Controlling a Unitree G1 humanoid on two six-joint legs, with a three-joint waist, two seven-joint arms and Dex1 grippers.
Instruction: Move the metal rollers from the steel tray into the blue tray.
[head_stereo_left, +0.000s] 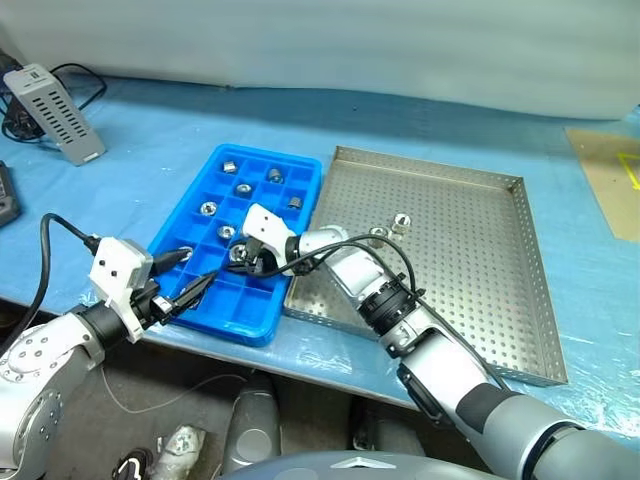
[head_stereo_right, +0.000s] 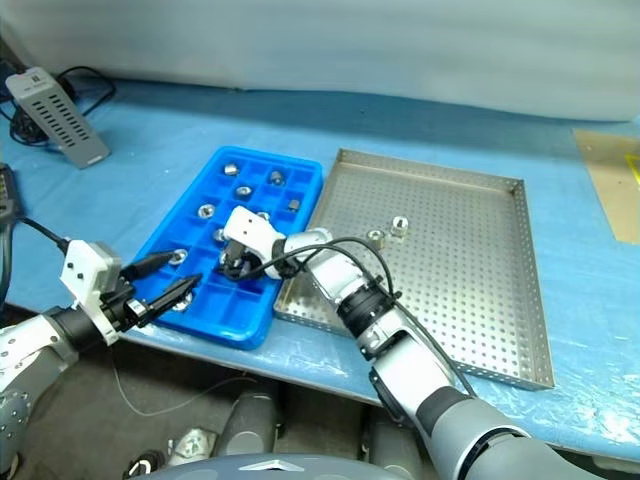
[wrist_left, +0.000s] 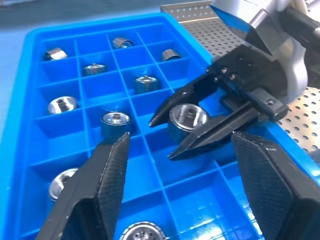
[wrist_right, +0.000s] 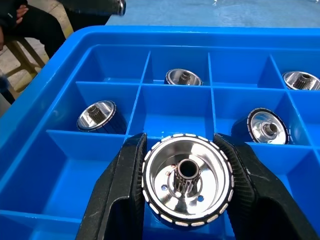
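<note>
Right claw (wrist_right: 186, 190) is clamped on a metal roller (wrist_right: 186, 182), one finger pressed on each side of its ribbed rim, and it hangs over the blue tray (head_stereo_left: 190, 215), above a compartment near the tray's middle. The roller's bore and open cupped face point up toward the wrist camera, so its short axis runs across the fingers; the far end is hidden behind its own rim. Left claw (wrist_left: 180, 185) stands with fingers well apart and nothing between them, at the tray's near edge, aimed at the held roller. More rollers (wrist_left: 116, 122) sit in separate compartments of the blue tray, most upright with the hole up, a few tipped on their sides at the far end. Two rollers (head_stereo_left: 402, 222) rest on the steel tray (head_stereo_left: 480, 300), near its middle, too small to read their facing. Both trays lie side by side, rims touching, on the blue surface (head_stereo_left: 150, 140). A grey box (head_stereo_left: 55, 112) sits at the far left.
</note>
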